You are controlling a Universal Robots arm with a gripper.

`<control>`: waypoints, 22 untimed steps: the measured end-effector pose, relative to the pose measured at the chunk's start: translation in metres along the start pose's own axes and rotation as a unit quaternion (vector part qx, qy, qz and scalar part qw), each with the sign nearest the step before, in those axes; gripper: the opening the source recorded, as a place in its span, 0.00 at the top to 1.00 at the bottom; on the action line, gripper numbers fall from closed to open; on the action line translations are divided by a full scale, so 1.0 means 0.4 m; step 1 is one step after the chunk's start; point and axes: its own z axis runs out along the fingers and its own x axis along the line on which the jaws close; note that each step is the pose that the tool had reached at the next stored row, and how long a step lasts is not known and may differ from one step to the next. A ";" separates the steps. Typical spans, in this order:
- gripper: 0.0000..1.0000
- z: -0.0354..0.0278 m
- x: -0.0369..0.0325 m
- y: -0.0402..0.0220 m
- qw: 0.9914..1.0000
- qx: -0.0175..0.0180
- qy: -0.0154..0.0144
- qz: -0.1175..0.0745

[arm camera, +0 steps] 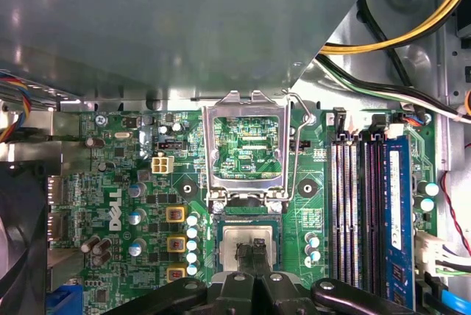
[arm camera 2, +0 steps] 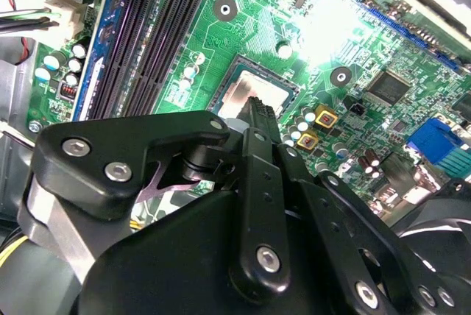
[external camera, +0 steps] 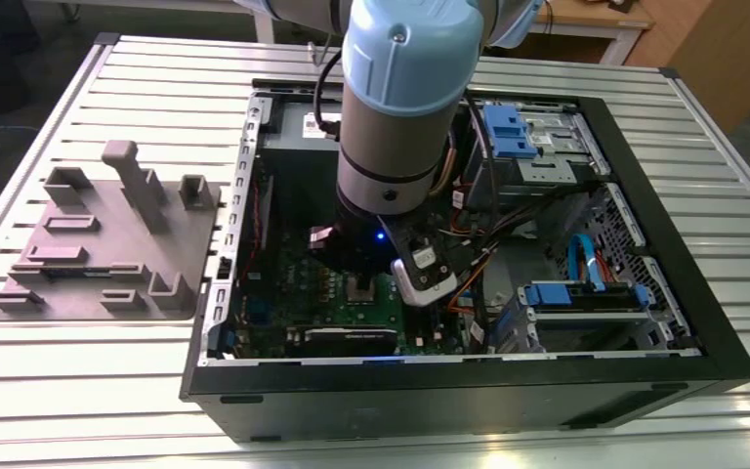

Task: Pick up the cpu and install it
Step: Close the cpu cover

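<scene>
The cpu [arm camera: 232, 238], a small silvery square, lies flat in the socket on the green motherboard [arm camera: 147, 182]; the second wrist view shows the cpu [arm camera 2: 246, 88] just beyond the fingertips. My gripper [arm camera: 254, 250] hangs directly over the chip's middle, its black fingers drawn together and shut, with the tips at or just above the metal top. The same gripper [arm camera 2: 261, 112] tip looks narrower than the chip and does not clasp its edges. The grey metal socket frame [arm camera: 246, 99] stands swung open beside the socket, with its wire lever [arm camera: 294, 146] raised.
The arm [external camera: 395, 117] reaches down into an open black computer case [external camera: 479, 391] on a slatted table. Memory slots [arm camera: 353, 204], cables [arm camera: 397, 35] and blue drive bays [external camera: 584, 293] crowd around the socket. A grey parts holder [external camera: 102, 244] lies at the exterior view's left.
</scene>
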 end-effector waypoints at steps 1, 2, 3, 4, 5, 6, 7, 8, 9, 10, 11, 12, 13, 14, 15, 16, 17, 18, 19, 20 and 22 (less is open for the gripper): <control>0.89 0.000 0.000 0.000 1.000 0.000 0.000 0.000; 0.89 -0.002 0.000 0.000 1.000 0.000 0.000 0.000; 0.89 -0.004 0.000 0.000 1.000 0.000 0.000 0.000; 0.89 -0.004 0.000 0.000 1.000 0.000 0.000 0.000; 0.89 -0.004 0.000 0.000 1.000 0.000 0.000 0.000; 0.89 -0.005 0.000 0.000 1.000 0.000 0.000 0.000; 0.89 -0.005 0.000 0.000 1.000 0.000 0.000 0.000; 0.89 -0.006 0.000 0.000 1.000 0.000 0.000 0.000; 0.89 -0.008 0.000 0.000 1.000 0.000 0.000 0.000; 0.89 -0.009 0.000 0.000 1.000 0.000 0.000 0.000; 0.89 -0.010 0.000 0.000 1.000 0.000 0.000 0.000; 0.89 -0.011 0.000 0.001 1.000 0.000 0.000 0.000; 0.89 -0.012 0.000 0.001 1.000 0.000 0.000 0.000; 0.89 -0.013 0.000 0.001 1.000 0.000 0.000 0.000; 0.89 -0.014 0.000 0.001 1.000 0.000 0.000 0.000; 0.89 -0.014 0.000 0.001 1.000 0.000 0.000 0.000; 0.89 -0.015 0.000 0.001 1.000 0.000 0.000 0.000; 0.89 -0.015 0.000 0.001 1.000 0.000 0.000 0.000; 0.89 -0.016 0.000 0.001 1.000 0.000 0.000 0.000; 0.89 -0.017 0.001 0.001 1.000 0.000 0.000 0.000; 0.89 -0.017 0.001 0.001 1.000 0.000 0.000 0.000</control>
